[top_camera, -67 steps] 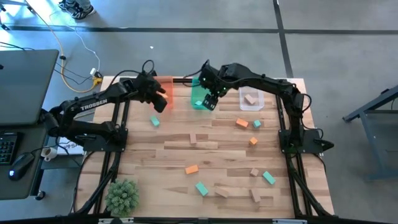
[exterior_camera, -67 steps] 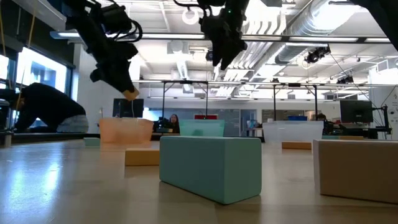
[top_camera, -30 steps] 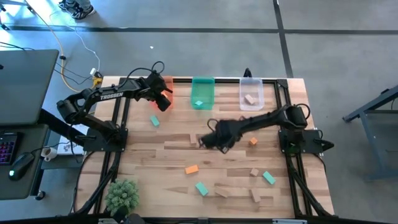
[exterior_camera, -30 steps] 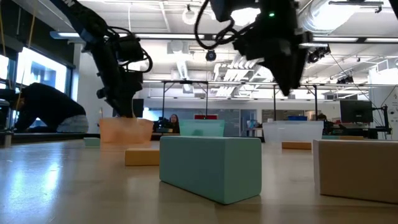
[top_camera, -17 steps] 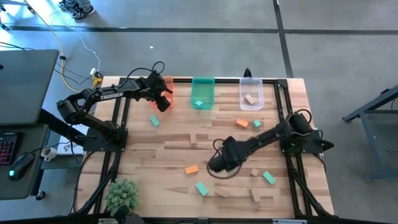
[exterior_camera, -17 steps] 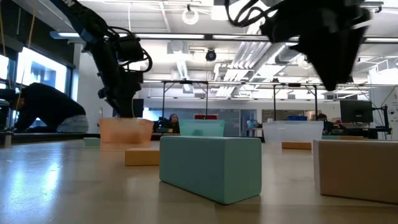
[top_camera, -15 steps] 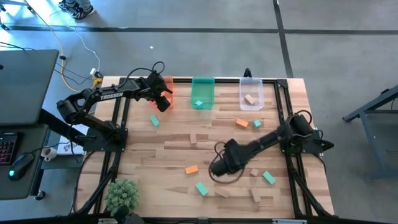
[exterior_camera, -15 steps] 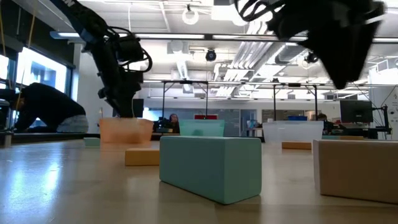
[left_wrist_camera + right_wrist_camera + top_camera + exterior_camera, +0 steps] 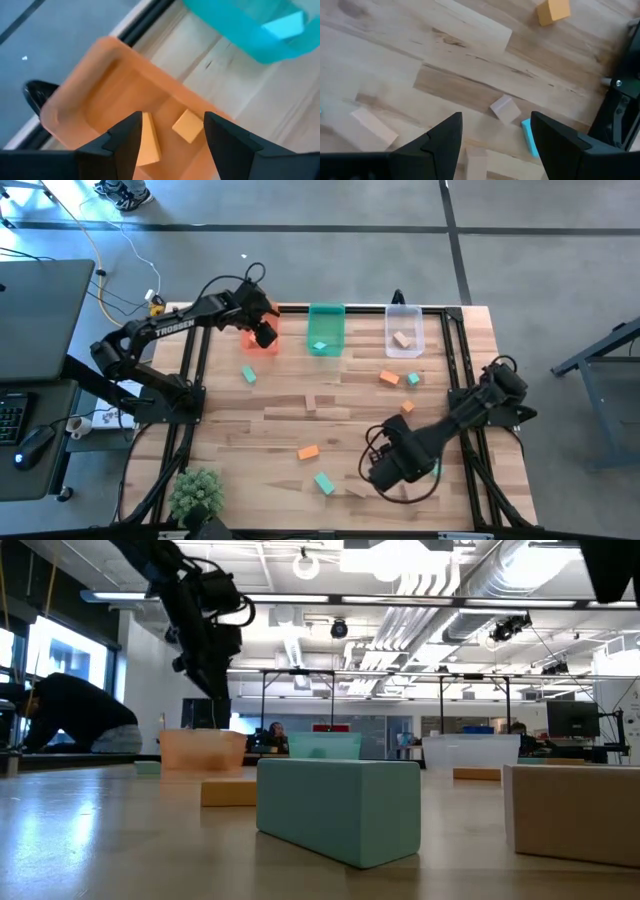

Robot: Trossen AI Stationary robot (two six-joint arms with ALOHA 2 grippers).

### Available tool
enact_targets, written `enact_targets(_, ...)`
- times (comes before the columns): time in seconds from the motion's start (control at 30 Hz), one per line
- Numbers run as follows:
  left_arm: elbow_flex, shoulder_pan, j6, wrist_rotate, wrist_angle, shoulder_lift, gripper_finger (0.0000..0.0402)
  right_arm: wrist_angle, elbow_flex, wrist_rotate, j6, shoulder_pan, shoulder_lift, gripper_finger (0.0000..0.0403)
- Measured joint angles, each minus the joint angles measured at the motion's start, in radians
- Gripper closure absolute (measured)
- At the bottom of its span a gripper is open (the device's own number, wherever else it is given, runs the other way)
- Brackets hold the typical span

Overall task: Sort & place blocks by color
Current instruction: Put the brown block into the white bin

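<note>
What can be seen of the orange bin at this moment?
The orange bin is a translucent orange plastic tray with rounded corners and low walls, standing upright at the table's far edge, left of the green bin. The left wrist view shows two orange blocks lying on its floor. The left gripper hangs open just above it, holding nothing.

An open workshop hall around our pale butcher-block wooden table.

Beyond the table we see a smooth grey concrete floor crossed by dark seams. Left of the table stands a dark desk with a black computer mouse at its near end. On the table's near-left corner sits a small green potted plant. Level across the table, bright strip lights and silver ventilation ducts hang from the ceiling, and a tall bright window glows at the far left.
</note>
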Motion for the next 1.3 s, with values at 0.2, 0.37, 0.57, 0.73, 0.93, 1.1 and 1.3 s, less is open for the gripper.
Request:
enact_targets(0.2,0.102,-0.001,-0.001,0.024,-0.081,0.000,0.0202,-0.024,-0.013,0.022,-0.024,0.012,-0.056,0.0181)
enact_targets(0.37,0.169,-0.020,-0.012,0.085,-0.116,-0.001,0.0202,-0.016,-0.144,0.035,-0.026,0.016,-0.144,0.0181)
enact_targets(0.57,0.216,-0.070,-0.029,0.089,-0.113,-0.001,0.0202,0.237,-0.351,0.029,-0.073,0.024,-0.291,0.0181)
enact_targets(0.73,0.222,-0.106,-0.079,0.089,-0.114,-0.001,0.0202,0.345,-0.494,-0.015,-0.084,0.032,-0.373,0.0181)
enact_targets(0.93,0.222,-0.143,-0.152,0.086,-0.115,-0.001,0.0202,0.390,-0.597,-0.091,-0.106,0.038,-0.394,0.0181)
enact_targets(1.1,0.222,-0.171,-0.206,0.086,-0.115,-0.001,0.0202,0.536,-0.674,-0.125,-0.218,0.038,-0.394,0.0181)
enact_targets(1.3,0.222,-0.199,-0.267,0.086,-0.115,-0.001,0.0202,0.655,-0.749,-0.125,-0.311,0.038,-0.393,0.0168)
